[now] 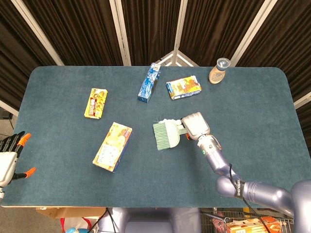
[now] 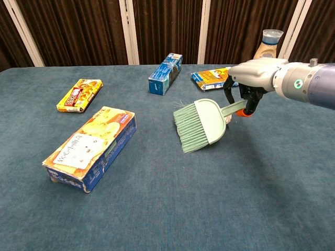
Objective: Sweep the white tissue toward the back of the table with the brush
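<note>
Head view shows the right hand (image 1: pixel 195 124) closed around the thin handle of the pale green brush (image 1: pixel 166 134), whose broad head is turned so that the bristles point toward the left side of the table (image 1: pixel 252 111). The white tissue shows only a little now, past the edge of the brush head; I judge that the rest lies hidden under or just behind the brush head, near the table's middle, but this I cannot confirm. A tissue is very light and soft (it probably crumples and can slip under the bristles or stick to them), so it should be pushed with the full bristle edge kept low on the surface, not lifted or struck fast. The brush is stiff plastic and light, and the handle near the head seems the correct place to hold it, as the hand does. The left hand (image 1: pixel 8 158) rests at the near left corner with fingers spread, holding nothing. The table has a dark blue-green cloth cover that looks somewhat rough, which may drag on the tissue. Toward the back, the way is partly taken by a blue box (image 2: pixel 165 66), a blue and yellow packet (image 2: pixel 217 78) and a bottle (image 2: pixel 265 46); between the first two stays a gap. Further left lie a small yellow box (image 2: pixel 79 95) and a bigger yellow carton (image 2: pixel 92 147), well apart from the brush.
</note>
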You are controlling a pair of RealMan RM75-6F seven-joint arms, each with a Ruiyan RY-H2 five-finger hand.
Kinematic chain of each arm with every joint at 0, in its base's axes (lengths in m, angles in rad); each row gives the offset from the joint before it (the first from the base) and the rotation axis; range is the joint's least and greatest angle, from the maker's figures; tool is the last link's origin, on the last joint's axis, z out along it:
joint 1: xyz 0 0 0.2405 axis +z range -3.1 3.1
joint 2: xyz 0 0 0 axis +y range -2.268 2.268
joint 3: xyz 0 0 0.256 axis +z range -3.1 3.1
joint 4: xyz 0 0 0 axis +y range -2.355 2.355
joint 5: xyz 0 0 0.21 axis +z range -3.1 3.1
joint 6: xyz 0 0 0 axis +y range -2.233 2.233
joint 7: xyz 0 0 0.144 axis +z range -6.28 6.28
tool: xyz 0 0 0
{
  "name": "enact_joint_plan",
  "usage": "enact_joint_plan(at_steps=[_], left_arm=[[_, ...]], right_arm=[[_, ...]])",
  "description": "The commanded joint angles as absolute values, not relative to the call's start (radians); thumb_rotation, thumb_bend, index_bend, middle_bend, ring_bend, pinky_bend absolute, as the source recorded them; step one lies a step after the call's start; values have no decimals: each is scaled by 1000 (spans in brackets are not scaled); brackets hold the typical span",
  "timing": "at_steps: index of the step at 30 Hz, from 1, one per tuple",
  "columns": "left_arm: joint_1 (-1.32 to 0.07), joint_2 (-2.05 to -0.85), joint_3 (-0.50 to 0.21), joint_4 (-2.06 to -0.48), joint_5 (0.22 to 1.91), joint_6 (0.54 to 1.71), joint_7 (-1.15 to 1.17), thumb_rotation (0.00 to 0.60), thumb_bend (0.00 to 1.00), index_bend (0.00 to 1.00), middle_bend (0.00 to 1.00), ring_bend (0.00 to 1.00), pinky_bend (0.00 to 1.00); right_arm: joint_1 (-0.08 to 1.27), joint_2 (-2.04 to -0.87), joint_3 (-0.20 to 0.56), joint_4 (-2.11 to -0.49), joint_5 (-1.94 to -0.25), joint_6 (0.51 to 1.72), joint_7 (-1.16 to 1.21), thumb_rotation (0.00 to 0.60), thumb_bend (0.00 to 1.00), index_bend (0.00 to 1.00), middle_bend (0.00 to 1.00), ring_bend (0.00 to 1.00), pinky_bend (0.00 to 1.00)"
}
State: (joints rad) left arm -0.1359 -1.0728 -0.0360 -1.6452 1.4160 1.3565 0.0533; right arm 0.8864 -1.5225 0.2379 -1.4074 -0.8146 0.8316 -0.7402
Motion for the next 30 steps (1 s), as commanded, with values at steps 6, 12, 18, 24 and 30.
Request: enact_joint_plan(at_steps=[6,12,18,24,30], left_arm=[[-136,-1070,-35,-1648,1415,1356,56,600,0,0,0,0,0],[-134,-1069,-34,-1652,1417,1363,57,600,0,0,0,0,0],[-132,-1070,-33,-1652,1424,1370,63,600,0,0,0,0,0],[-133,-1073,-31,-1651,1429,1372,66,600,0,0,0,0,0],[-136,-1075,-30,-1654,1435,1371,71,600,0,0,0,0,0]], right_arm=[[912,-1503,184,-1299,-818,849,-816,600,733,843,1000,1000,972],[904,-1418,166,-1279,-811,884,-863,600,733,843,1000,1000,972],[895,-1317,157,-1310,-791,930,-921,600,733,843,1000,1000,972],[903,-1216,197,-1466,-826,983,-904,600,733,843,1000,1000,972],[930,-1174,209,-1642,-857,990,-921,600,733,844,1000,1000,972]])
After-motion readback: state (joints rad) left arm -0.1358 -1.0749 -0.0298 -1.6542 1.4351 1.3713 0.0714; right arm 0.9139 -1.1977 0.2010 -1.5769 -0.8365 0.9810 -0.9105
